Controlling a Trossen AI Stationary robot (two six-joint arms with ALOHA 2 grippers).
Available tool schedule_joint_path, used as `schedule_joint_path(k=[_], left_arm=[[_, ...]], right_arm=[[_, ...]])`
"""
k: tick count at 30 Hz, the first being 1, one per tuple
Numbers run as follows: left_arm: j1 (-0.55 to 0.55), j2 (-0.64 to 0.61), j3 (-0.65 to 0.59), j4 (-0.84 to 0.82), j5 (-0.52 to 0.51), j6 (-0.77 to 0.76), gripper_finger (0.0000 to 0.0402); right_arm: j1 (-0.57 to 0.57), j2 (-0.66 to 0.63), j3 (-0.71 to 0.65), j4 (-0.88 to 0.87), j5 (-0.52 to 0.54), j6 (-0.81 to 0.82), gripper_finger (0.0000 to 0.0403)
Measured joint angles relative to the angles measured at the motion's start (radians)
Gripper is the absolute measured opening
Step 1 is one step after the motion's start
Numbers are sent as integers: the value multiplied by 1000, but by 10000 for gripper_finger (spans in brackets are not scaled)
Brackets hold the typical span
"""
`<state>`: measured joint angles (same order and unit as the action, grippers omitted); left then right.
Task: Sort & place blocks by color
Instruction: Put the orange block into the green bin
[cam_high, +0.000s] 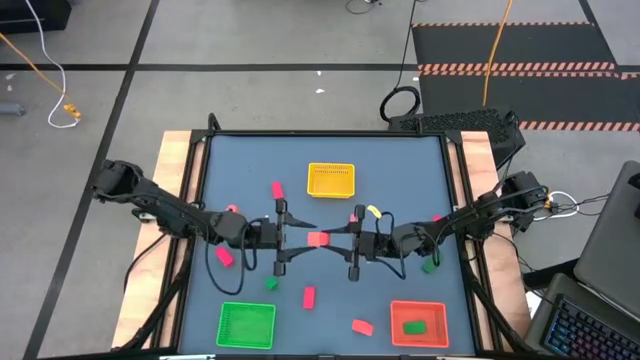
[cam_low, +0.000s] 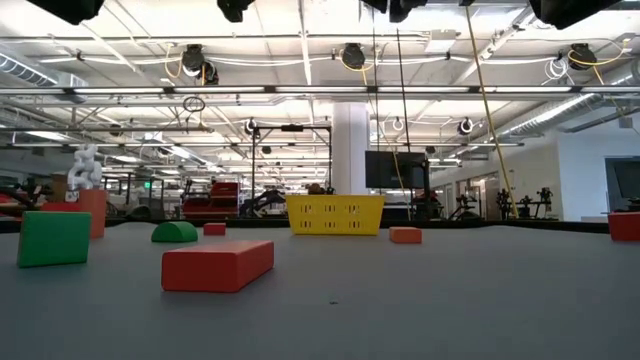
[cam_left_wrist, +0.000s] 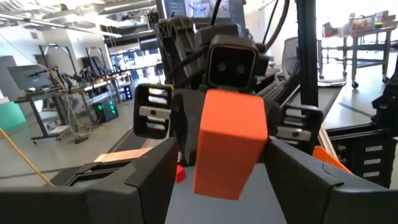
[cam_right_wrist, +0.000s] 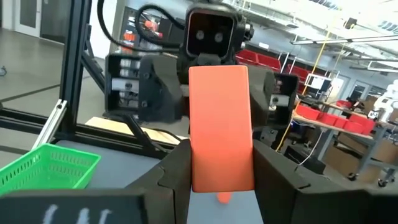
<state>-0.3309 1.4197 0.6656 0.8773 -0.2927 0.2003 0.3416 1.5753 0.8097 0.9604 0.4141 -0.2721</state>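
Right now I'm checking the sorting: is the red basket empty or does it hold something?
Not empty. The red basket holds one green block, seen from the high view; nothing else shows inside it.

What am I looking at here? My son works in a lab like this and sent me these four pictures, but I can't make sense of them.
It is a robot with two dark arms at a table, sorting small blocks by color. One picture looks straight down, one looks level across the tabletop, and two come from cameras on the wrists. On the table are a yellow basket, a green basket and a red basket with a green block in it, with loose blocks scattered around. In the middle the left gripper and right gripper meet end to end, only the right one closed on an orange block, apparently passing it across.
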Motion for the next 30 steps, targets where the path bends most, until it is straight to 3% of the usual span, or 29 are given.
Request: schedule_joint_path(k=[12,17,19,24,30], left_arm=[[4,2,0,10,0,-27,230],[4,2,0,13,-3,-28,153],[5,2,0,14,-5,-26,126],[5,2,0,17,-4,-25,126],[0,-40,0,-76,-11,-39,126]], right_arm=[[-5,0,1,-8,0,19,121],[-16,0,1,-20,1,59,124],[-23,0,1,-23,0,81,153],[-37,1,1,-37,3,94,247],[-48,1,1,-81,4,92,291]])
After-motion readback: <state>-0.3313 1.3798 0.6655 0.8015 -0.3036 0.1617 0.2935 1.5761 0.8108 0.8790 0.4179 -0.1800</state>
